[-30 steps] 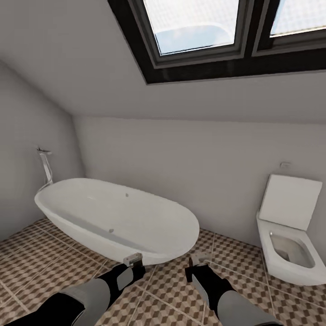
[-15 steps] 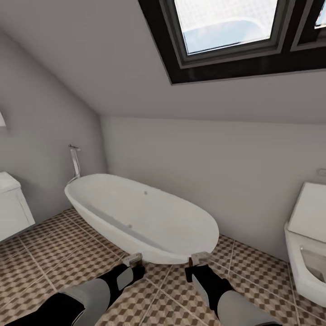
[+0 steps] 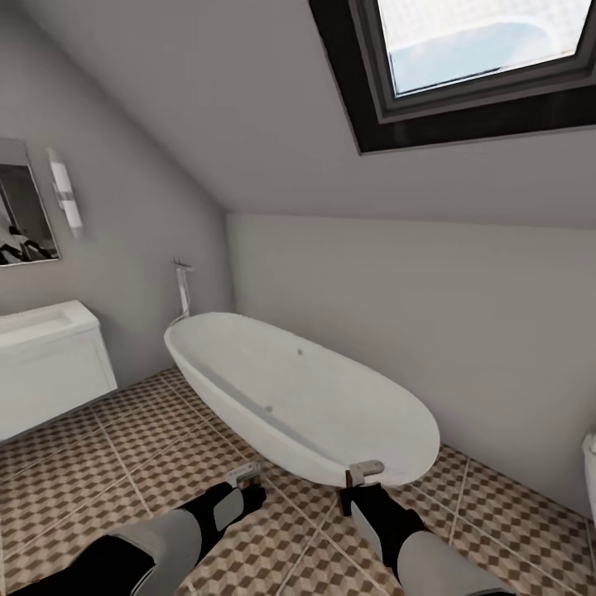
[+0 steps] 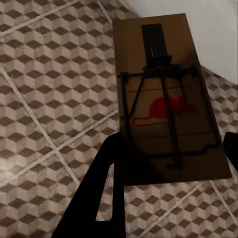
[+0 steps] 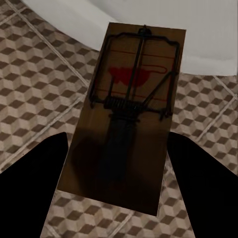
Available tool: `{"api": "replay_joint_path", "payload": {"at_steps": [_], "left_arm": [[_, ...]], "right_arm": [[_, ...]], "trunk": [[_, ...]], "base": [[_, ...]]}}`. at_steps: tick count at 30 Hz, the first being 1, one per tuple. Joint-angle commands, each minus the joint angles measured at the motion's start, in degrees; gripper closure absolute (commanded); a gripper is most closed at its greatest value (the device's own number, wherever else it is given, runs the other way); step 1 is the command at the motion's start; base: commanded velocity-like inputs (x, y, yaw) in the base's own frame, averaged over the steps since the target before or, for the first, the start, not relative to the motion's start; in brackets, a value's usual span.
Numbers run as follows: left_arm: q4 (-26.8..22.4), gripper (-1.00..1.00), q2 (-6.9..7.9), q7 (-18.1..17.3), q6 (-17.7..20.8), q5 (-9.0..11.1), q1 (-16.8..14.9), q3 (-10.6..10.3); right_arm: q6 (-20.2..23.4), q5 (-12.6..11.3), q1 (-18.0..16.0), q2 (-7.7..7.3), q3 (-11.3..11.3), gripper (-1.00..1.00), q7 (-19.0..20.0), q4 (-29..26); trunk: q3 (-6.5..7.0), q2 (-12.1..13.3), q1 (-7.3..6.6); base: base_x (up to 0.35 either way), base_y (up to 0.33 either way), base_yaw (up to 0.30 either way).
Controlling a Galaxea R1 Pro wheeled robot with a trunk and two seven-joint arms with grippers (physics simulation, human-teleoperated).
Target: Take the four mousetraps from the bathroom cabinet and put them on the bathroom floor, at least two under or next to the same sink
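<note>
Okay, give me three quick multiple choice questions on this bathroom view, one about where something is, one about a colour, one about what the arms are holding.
1. Where does the white vanity unit stand relative to the bathtub in the head view?
A. Left of it
B. Right of it
C. Behind it under the window

2. What colour is the mouse figure printed on the mousetrap in the left gripper?
A. Blue
B. Red
C. Green

3. What state are the two grippers in?
A. Both empty and open
B. One holds a trap, the other is empty
C. Each holds a mousetrap

Answers:
1. A, the unit sits by the left wall under the mirror, the tub to its right.
2. B, the left wrist view shows a red mouse on the tan board.
3. C, the left gripper and right gripper each carry a trap; the right gripper's mousetrap lies between its jaws.
</note>
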Motion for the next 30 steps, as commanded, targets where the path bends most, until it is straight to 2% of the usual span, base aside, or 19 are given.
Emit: {"api": "replay_joint_path", "payload": {"at_steps": [1,30], "left_arm": [[0.0,1.00,-0.02,0.2,0.2,0.4,0.0,-0.5],[0.0,1.00,-0.02,0.2,0.2,0.4,0.0,-0.5]], "right_arm": [[0.5,0.4,0.0,0.00,0.3,1.00,-0.2,-0.1],[0.5,0.5,0.0,0.00,0.3,1.00,-0.2,-0.1]], "trunk": [[-0.08,-0.1,0.01],[-0.08,-0.1,0.01]], "base": [[0.000,0.000,0.300],[0.000,0.000,0.300]]}}
